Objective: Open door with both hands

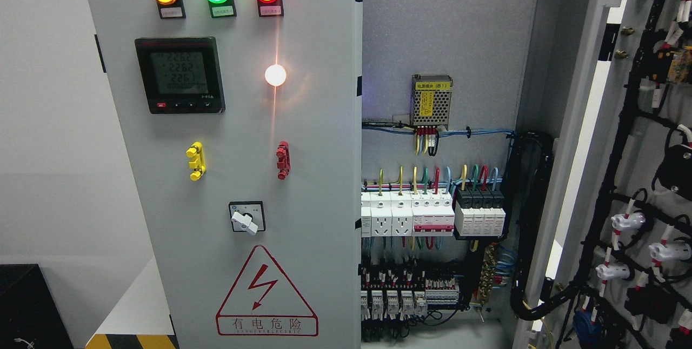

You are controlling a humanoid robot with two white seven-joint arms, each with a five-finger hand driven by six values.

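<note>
Neither of the robot's arms shows anywhere in the head view. The lower left corner and the bottom edge left of the middle (where the left arm would come in) hold no arm, wrist or hand. The lower right corner and the right edge likewise carry no part of the right arm or its hand. With both hands outside the frame, the pose and finger state of either one cannot be told.
</note>
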